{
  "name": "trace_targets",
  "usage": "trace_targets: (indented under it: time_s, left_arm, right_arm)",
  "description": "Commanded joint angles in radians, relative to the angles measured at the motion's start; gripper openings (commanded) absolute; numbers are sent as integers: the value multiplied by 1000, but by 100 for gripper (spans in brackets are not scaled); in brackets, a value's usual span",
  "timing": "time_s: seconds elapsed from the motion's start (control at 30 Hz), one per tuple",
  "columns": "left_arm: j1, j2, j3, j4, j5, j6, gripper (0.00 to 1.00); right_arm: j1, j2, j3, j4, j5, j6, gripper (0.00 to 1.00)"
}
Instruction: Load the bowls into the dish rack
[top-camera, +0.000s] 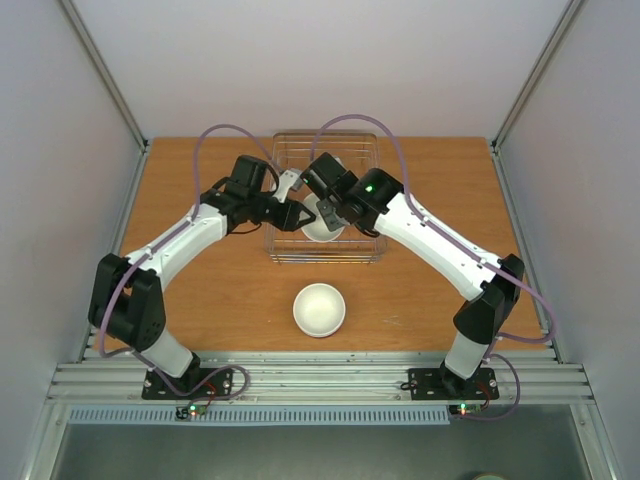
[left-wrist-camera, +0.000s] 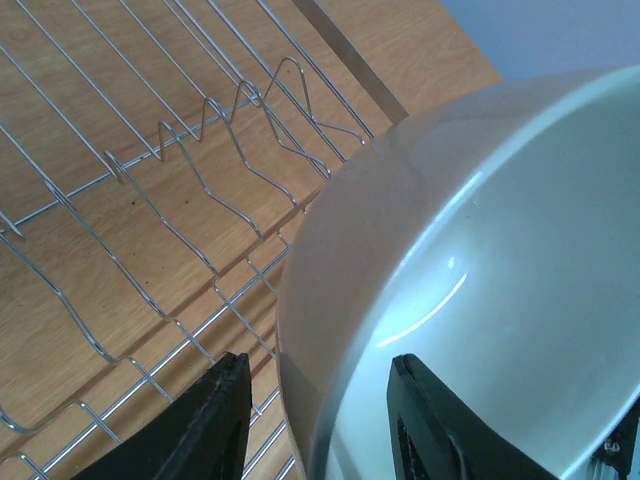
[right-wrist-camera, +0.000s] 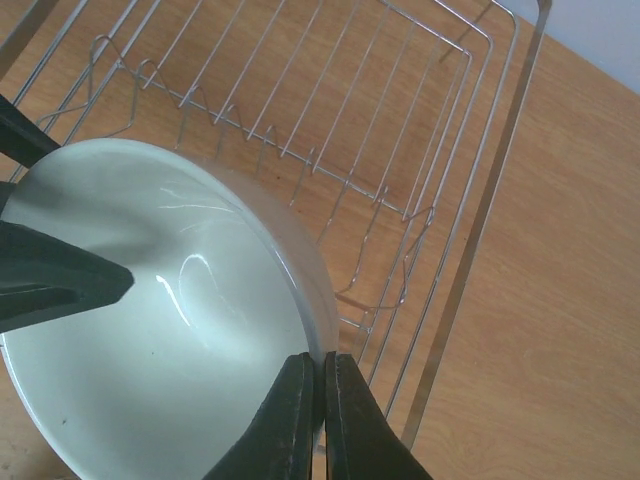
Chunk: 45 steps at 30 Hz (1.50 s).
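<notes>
A plain white bowl (top-camera: 321, 230) is held tilted in the air above the silver wire dish rack (top-camera: 283, 256), near its front edge. My right gripper (top-camera: 331, 214) is shut on the bowl's right rim; in the right wrist view its gripper (right-wrist-camera: 322, 362) pinches the rim of the bowl (right-wrist-camera: 150, 330). My left gripper (top-camera: 300, 217) is open and straddles the bowl's left rim, one finger outside and one inside; this shows in the left wrist view (left-wrist-camera: 318, 362) against the bowl (left-wrist-camera: 500, 250). A second white bowl (top-camera: 319, 309) stands upright on the table in front of the rack. No other bowls are in view.
The rack's wire prongs and floor (left-wrist-camera: 200, 110) lie beyond the bowl, with its right side rail (right-wrist-camera: 480, 220) close to my right fingers. The wooden table (top-camera: 200, 290) is ringed by grey walls and a metal rail at the near edge.
</notes>
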Motion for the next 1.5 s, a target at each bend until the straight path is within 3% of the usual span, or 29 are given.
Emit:
trace_targets:
  time_s: [0.0, 0.17, 0.27, 0.37, 0.43, 0.53, 0.63, 0.67, 0.7, 0.8, 1.1, 1.23, 1.47]
  left_arm:
    - [-12, 23, -5, 50, -10, 20, 34]
    - [-14, 29, -7, 51, -15, 26, 20]
    - [-14, 27, -10, 52, -24, 31, 2]
    - [-14, 26, -19, 57, -9, 44, 0]
    - [-14, 24, -26, 63, 5, 46, 1]
    - [-14, 23, -28, 55, 21, 88, 0]
    - [-14, 22, -29, 46, 50, 114, 0]
    - [-13, 21, -27, 42, 72, 118, 0]
    - [-13, 19, -27, 35, 93, 129, 0]
    - [-13, 14, -27, 29, 108, 147, 0]
    - [-14, -41, -55, 64, -102, 163, 0]
    - [-14, -47, -47, 57, -105, 157, 0]
    - [-13, -23, -14, 27, 63, 182, 0]
  right_arm:
    - [15, -40, 17, 58, 9, -10, 1]
    - [18, -47, -4, 74, -2, -14, 1]
    - [20, -52, -18, 80, -6, -15, 1]
    - [20, -66, -44, 98, -10, -12, 1]
    - [20, -85, -71, 119, -1, -8, 7]
    - [20, -127, -130, 158, 37, -4, 51]
    - [17, -202, -226, 234, 43, -4, 80]
    - [15, -234, -266, 266, 37, -6, 94]
    - [13, -263, -305, 299, 27, -10, 98]
    - [12, -349, -411, 391, 44, -10, 99]
    - [12, -429, -531, 445, -62, -10, 98]
    - [9, -474, -586, 472, -232, -1, 89]
    - [-30, -606, -713, 604, -578, 24, 86]
